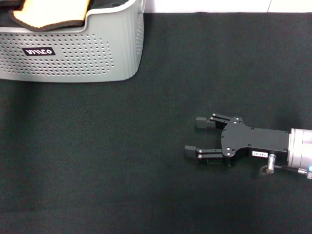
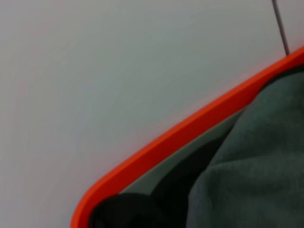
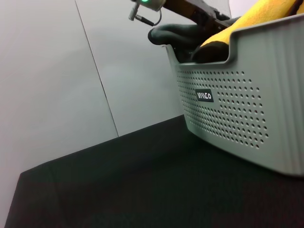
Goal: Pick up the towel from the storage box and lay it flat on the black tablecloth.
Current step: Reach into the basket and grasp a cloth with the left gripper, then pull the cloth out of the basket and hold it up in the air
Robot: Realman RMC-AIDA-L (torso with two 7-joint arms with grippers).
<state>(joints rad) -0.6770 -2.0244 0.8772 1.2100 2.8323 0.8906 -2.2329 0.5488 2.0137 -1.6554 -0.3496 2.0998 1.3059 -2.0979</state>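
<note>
The storage box (image 1: pixel 73 53), a light grey perforated basket with a black label, stands at the far left of the black tablecloth (image 1: pixel 122 146). Yellow-orange fabric with dark edging (image 1: pixel 48 14) hangs over its rim; I cannot tell if it is the towel's other face. In the right wrist view the box (image 3: pixel 266 109) holds a raised fold of the grey towel (image 3: pixel 183 33), and my left arm (image 3: pixel 190 7) reaches over it. The left wrist view shows grey fleecy towel (image 2: pixel 256 166) up close. My right gripper (image 1: pixel 191 136) lies open and empty on the tablecloth, right of centre.
A bright orange edge (image 2: pixel 190 128) crosses the left wrist view beside the grey fabric, with pale wall behind. A light wall with a seam (image 3: pixel 95 71) rises behind the tablecloth's far edge. Bare black tablecloth (image 3: pixel 142 180) stretches between the box and my right gripper.
</note>
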